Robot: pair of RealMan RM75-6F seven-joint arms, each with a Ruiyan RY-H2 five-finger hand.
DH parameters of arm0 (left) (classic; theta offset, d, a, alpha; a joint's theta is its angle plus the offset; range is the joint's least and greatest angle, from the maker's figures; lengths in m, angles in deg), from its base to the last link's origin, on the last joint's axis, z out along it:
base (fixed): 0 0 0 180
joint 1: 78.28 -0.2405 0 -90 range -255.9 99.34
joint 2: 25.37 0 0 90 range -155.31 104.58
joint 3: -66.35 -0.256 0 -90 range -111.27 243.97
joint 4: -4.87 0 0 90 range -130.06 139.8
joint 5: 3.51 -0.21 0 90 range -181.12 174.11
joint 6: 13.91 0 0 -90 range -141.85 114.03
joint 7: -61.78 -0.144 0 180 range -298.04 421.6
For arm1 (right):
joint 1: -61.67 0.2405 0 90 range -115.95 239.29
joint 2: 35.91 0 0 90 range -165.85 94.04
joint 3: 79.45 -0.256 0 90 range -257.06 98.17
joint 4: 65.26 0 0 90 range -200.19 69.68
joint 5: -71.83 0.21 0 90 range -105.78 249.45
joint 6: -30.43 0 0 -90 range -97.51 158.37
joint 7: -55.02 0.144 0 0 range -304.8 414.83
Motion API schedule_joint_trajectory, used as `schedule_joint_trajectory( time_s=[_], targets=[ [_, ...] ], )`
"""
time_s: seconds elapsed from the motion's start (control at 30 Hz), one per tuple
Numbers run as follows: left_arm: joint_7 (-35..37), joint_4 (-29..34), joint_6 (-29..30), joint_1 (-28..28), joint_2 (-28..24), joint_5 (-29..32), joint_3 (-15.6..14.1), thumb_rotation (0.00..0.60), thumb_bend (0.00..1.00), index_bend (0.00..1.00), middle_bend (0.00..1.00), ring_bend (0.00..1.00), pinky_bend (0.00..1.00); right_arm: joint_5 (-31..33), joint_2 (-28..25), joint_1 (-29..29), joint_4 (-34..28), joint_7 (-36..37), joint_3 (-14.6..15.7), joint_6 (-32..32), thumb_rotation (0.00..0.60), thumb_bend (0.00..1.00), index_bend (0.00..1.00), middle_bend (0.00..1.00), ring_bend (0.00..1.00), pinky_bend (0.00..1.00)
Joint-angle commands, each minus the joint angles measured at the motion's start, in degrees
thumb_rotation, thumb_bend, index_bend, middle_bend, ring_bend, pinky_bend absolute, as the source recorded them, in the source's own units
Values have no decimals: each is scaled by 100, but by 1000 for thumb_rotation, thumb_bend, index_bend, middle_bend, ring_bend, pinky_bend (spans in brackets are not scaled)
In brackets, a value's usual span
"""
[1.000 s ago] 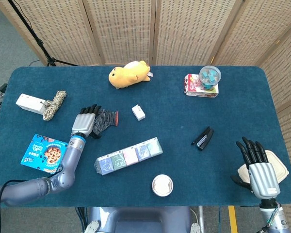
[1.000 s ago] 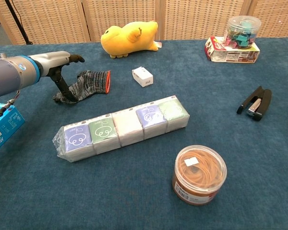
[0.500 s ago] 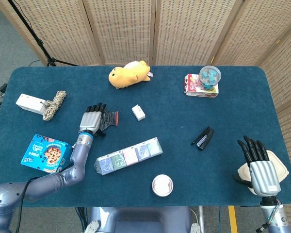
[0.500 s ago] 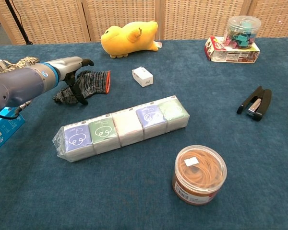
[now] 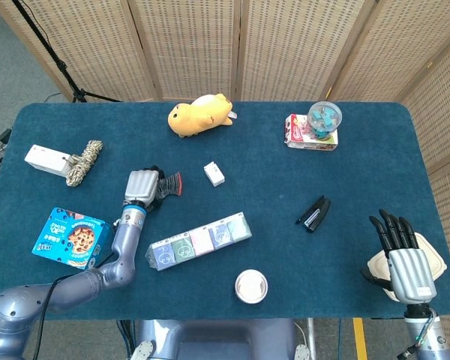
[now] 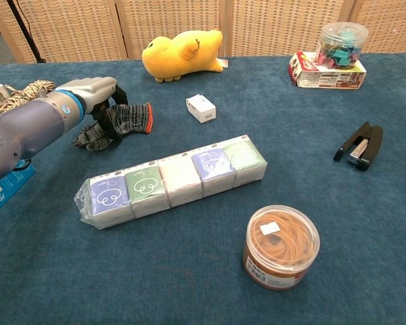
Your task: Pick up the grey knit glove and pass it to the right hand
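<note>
Our left hand (image 6: 95, 91) curls its fingers around the glove (image 6: 122, 120) – not lifted yet; right hand (image 5: 406, 264) waits spread, empty.

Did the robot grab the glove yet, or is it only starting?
Only starting. The left hand has its fingers curled onto the grey knit glove, which lies on the table, not lifted. The right hand waits far off, holding nothing. Lifting and passing are left.

glove (image 5: 165, 184) under left hand (image 5: 141, 186), stapler (image 5: 313, 213) well right
</note>
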Motion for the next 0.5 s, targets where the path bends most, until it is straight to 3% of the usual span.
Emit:
schedule_joint_trajectory(
  time_s=[0.03, 0.27, 0.5],
  targets=[
    [2, -2, 28, -26, -5, -54, 8, 600, 201, 471, 320, 353, 452, 2, -8, 0, -5, 13, 4, 8, 600, 0, 0, 0, 0, 0],
    [370, 141, 60, -104, -112, -525, 18, 600, 279, 541, 378, 403, 495, -3, -24, -1, -18, 42, 19, 21, 600, 0, 0, 0, 0, 0],
    [810, 1186, -312, -211, -843, -941, 9, 600, 332, 571, 402, 422, 495, -13, -28, -12, -46, -21, 54, 43, 600, 0, 0, 0, 0, 0]
  ],
)
